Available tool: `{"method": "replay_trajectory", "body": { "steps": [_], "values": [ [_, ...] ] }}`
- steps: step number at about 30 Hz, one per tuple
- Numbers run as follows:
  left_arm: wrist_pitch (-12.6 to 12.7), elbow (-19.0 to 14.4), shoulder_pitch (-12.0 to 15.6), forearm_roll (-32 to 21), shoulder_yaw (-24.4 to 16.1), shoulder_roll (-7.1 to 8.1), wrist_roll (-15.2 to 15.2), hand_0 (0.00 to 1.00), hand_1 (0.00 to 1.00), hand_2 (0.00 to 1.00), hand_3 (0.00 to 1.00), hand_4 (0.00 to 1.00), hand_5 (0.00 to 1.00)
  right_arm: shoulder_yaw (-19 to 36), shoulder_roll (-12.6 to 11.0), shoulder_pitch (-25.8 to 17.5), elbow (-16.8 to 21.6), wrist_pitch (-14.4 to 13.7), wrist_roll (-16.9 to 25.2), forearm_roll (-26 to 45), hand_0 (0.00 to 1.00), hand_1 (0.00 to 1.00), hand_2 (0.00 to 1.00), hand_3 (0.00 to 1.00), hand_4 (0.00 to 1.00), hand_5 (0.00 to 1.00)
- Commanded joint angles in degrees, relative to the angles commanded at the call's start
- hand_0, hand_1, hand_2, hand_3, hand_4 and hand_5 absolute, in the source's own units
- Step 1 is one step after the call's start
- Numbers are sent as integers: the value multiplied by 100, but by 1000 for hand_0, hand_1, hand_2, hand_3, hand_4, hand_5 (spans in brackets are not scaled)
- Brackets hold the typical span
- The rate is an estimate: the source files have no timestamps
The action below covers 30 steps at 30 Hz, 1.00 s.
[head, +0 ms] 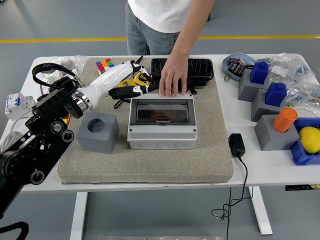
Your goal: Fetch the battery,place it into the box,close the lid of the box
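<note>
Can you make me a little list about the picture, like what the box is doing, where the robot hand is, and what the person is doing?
box: grey, on the mat, lid down
lid: clear, something orange-red shows through it
left hand: white, above the mat behind the box's left corner, fingers relaxed, holding nothing
right hand: not in view
person's hand: flat on the box's back edge
grey cube: left of the box

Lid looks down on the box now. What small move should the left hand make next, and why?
Probably draw the left hand back toward its own side. The box shows its smoked lid lying flat, something orange dim beneath it, and the hand hangs off the box beside the person's hand, which rests at the back edge.
</note>
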Motion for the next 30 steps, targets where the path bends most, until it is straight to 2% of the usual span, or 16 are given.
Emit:
{"method": "replay_trajectory", "body": {
  "steps": [1, 5, 6, 7, 12, 13, 18, 19, 21, 24, 25, 30],
  "values": [
    [-73, -41, 49, -261, -219, -77, -7, 911, 806, 730, 630, 998, 998, 9, 6, 0, -1, 2, -1, -6, 812, 763, 748, 797, 998, 998],
    [-243, -121, 237, -1229, -1129, -333, -14, 911, 806, 730, 630, 998, 998, 1, 27, 0, 6, 5, -3, -5, 812, 763, 748, 797, 998, 998],
    [-304, -117, 283, -1490, -1347, -371, -5, 911, 806, 730, 630, 998, 998, 5, 31, 1, 7, 4, -5, -7, 812, 763, 748, 797, 998, 998],
    [-334, -115, 303, -1713, -1488, -387, 0, 844, 798, 748, 703, 998, 998, 8, 33, 1, 7, 3, -5, -8, 812, 763, 748, 797, 998, 998],
    [-714, -80, 538, -2891, -2247, -471, 131, 844, 798, 748, 703, 998, 998, 34, 53, 0, 6, 5, -7, -23, 812, 763, 748, 797, 998, 998],
    [-685, -61, 596, -3151, -2417, -471, 102, 853, 855, 818, 802, 998, 998, 43, 60, -1, 7, 9, -6, -29, 812, 763, 748, 797, 998, 998],
    [-267, -15, 828, -4343, -3148, -418, -109, 853, 855, 818, 802, 998, 998, 66, 78, -2, 16, 15, 8, -30, 812, 763, 748, 797, 998, 998],
    [-128, -18, 873, -4604, -3315, -403, -149, 943, 985, 982, 977, 998, 998, 75, 81, -3, 17, 16, 13, -34, 812, 763, 749, 798, 998, 998],
    [65, -31, 972, -4989, -3592, -364, -169, 943, 985, 982, 977, 998, 998, 87, 86, -15, 15, 24, 16, -44, 812, 763, 749, 798, 998, 998],
    [576, -64, 1164, -4302, -4075, -327, -297, 943, 985, 982, 977, 998, 998, 192, 107, -43, -8, 35, 18, -162, 812, 763, 749, 798, 998, 998],
    [743, -66, 1216, -4041, -4194, -319, -320, 998, 998, 998, 998, 998, 998, 215, 113, -52, -10, 36, 23, -188, 812, 764, 748, 798, 998, 998],
    [1224, -23, 1511, -2849, -4492, -299, -428, 998, 998, 998, 998, 998, 998, 297, 158, -102, -20, -13, 72, -303, 812, 764, 748, 798, 998, 998]
  ]
}}
